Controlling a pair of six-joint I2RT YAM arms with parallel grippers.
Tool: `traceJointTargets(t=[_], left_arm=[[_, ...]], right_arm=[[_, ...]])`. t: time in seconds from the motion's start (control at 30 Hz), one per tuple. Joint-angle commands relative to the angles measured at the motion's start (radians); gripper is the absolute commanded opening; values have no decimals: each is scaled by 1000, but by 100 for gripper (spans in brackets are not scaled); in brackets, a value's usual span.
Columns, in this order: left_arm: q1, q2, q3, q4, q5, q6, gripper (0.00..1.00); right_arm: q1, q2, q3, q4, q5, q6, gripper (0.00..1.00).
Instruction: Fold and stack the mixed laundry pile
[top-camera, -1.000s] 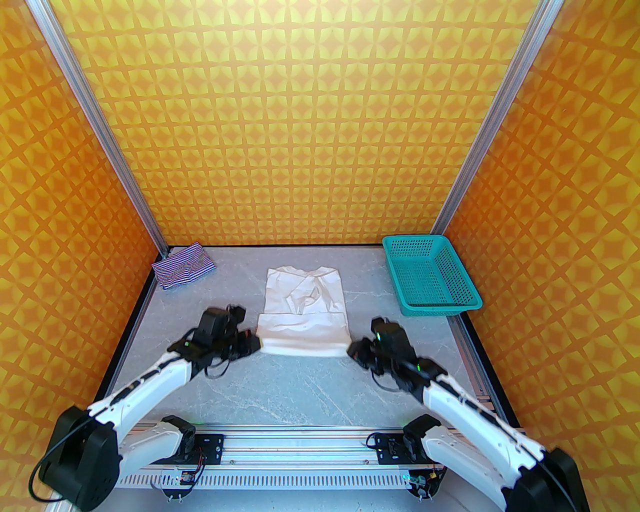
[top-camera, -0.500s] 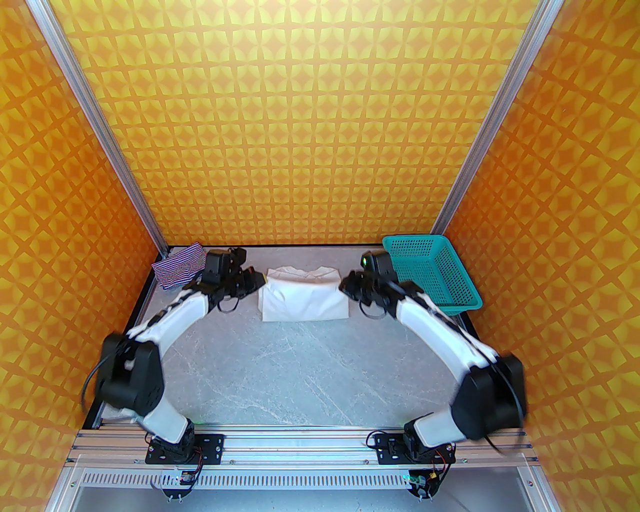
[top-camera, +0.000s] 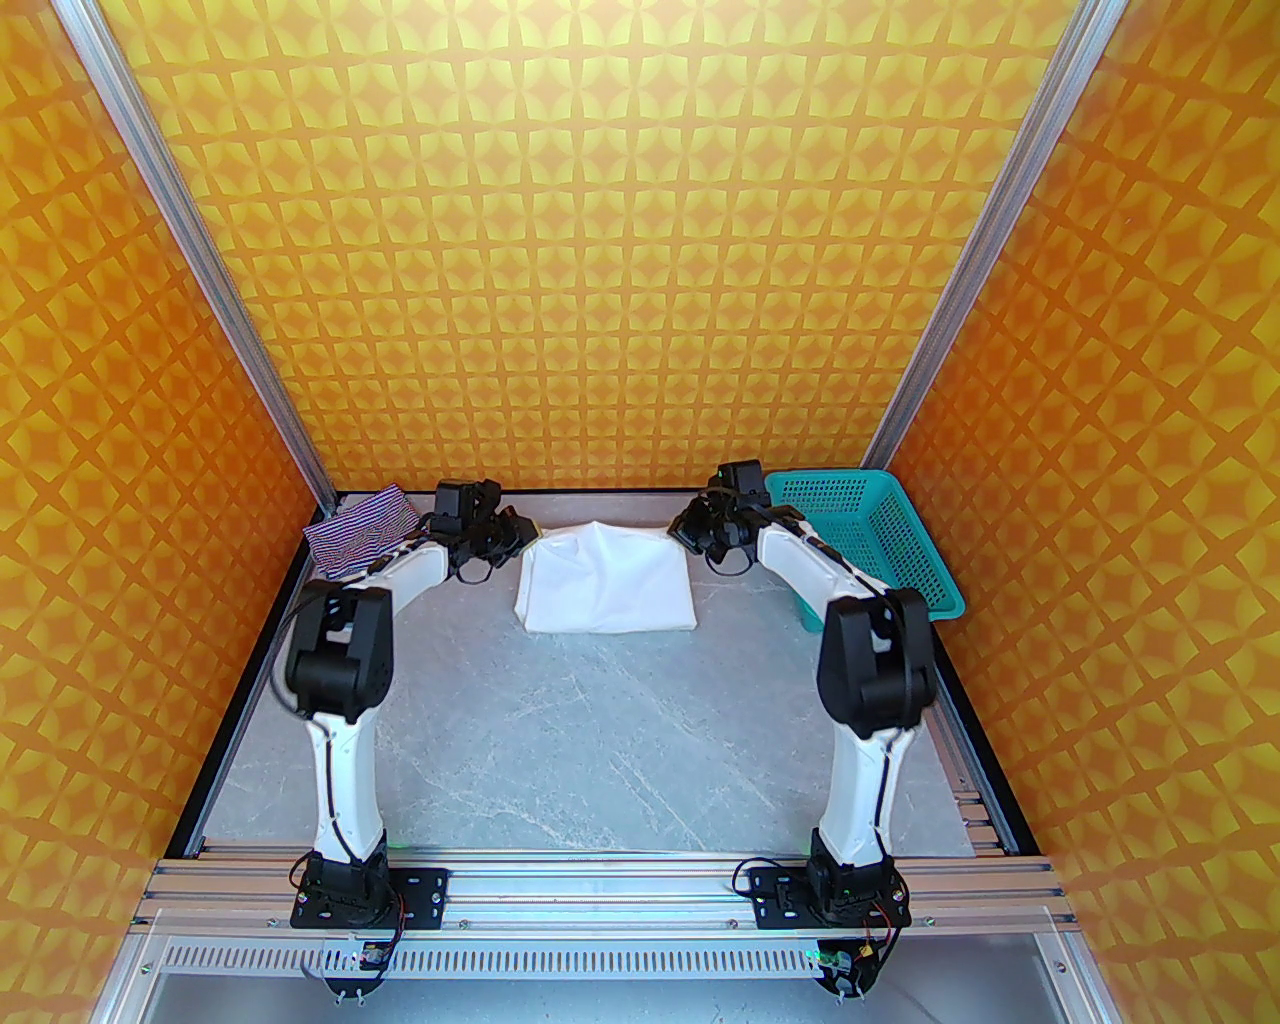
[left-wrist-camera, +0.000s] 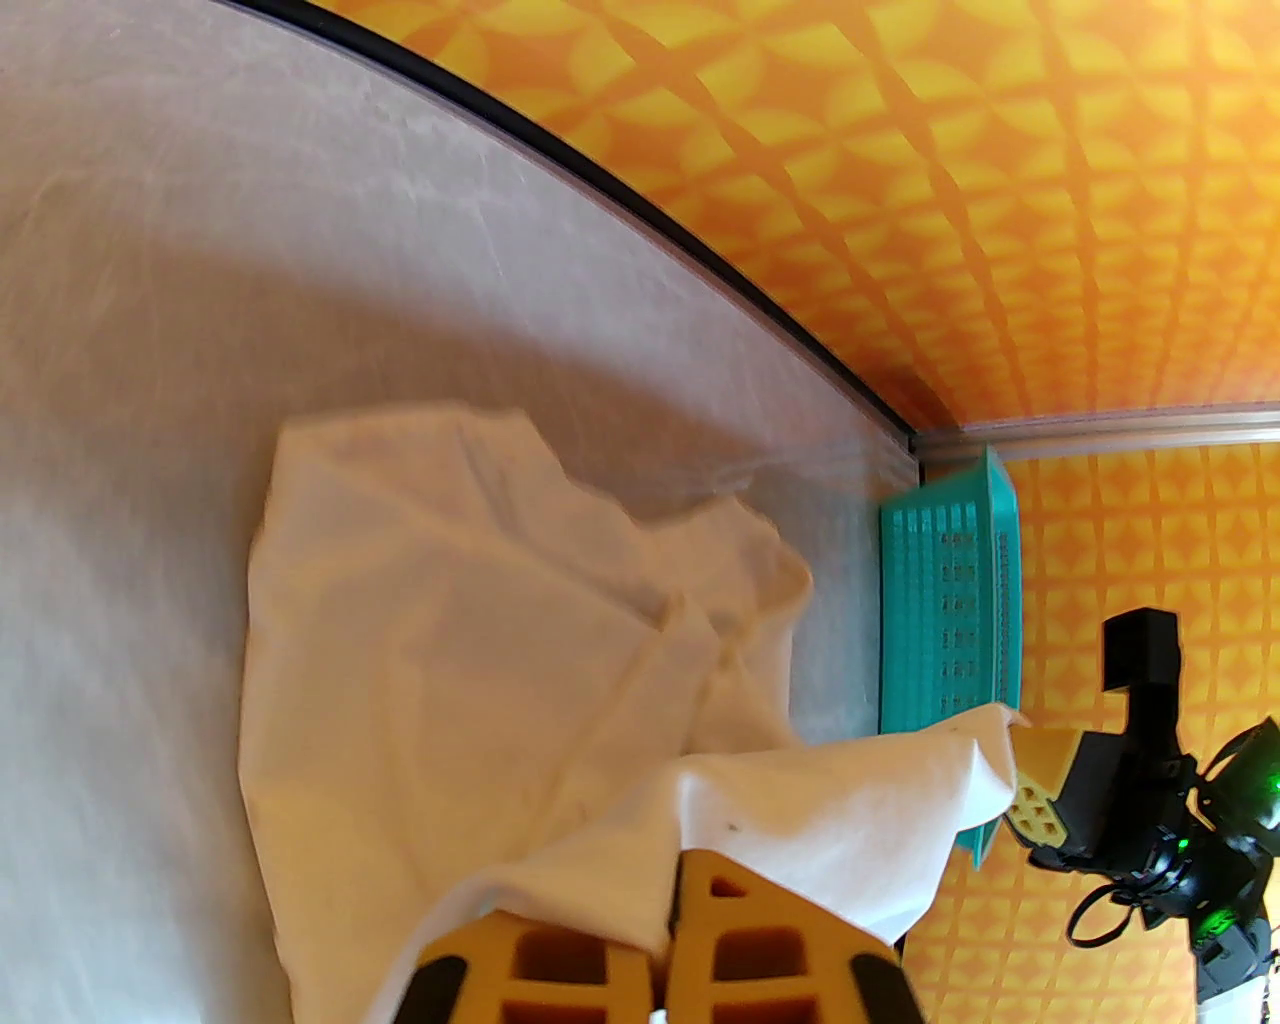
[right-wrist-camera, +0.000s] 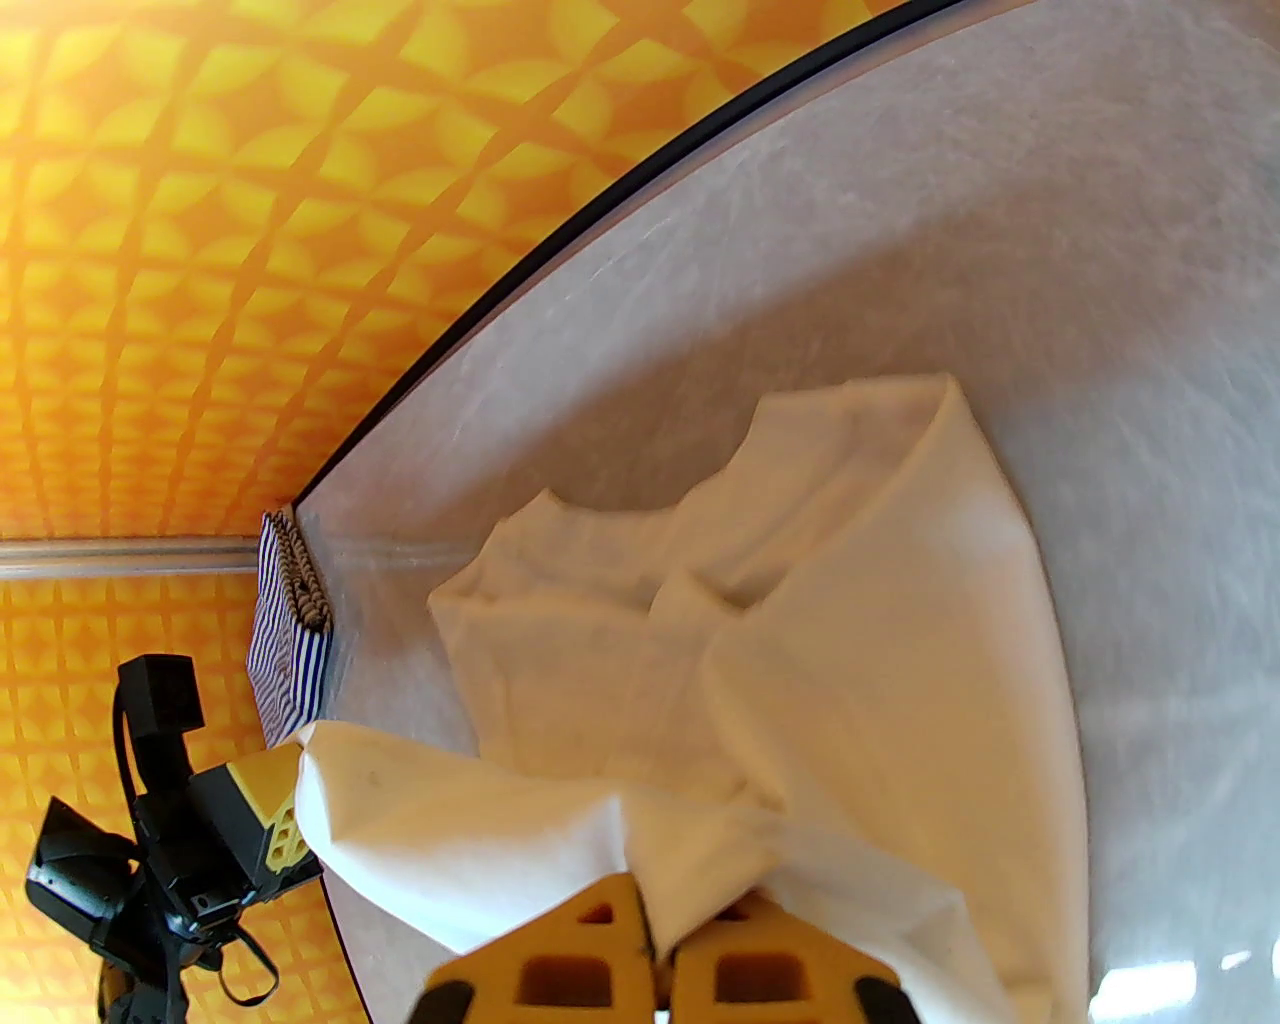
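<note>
The white cloth (top-camera: 605, 590) lies doubled over at the middle back of the table. My left gripper (top-camera: 527, 535) is shut on its far left corner and my right gripper (top-camera: 682, 530) is shut on its far right corner. In the left wrist view the yellow fingers (left-wrist-camera: 760, 920) pinch a fold of white cloth (left-wrist-camera: 450, 650). The right wrist view shows the same grip (right-wrist-camera: 660, 935) on the cloth (right-wrist-camera: 860, 600). The striped garment (top-camera: 362, 528) lies folded in the far left corner, and its edge (right-wrist-camera: 285, 640) appears in the right wrist view.
A teal perforated basket (top-camera: 868, 545) stands at the far right, just beside my right arm, and its side (left-wrist-camera: 950, 620) shows in the left wrist view. Orange patterned walls close the table on three sides. Grey tabletop (top-camera: 600, 740) stretches between cloth and arm bases.
Both arms have swept from the near edge of the white cloth to its far edge, carrying that edge over. The cloth now lies folded in half and looks shorter.
</note>
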Motion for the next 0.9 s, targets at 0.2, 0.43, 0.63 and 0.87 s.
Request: traceJointTargets(t=[0.2,0.43,0.63,0.87], left_arm=[[31,257,194,245,79,-126,22],[59,231,201,270,69,-69,46],[60,9,9,181,-52,86,44],[-23,-57,-62,47,-46,237,26]], right_arm=[[-41,310,205,175,-146,-30,29],[-71,326,255,202,-163,-99,50],[-73,136,107,141,-77,-225,58],[-27,68,-44,183,-28,-222,49]])
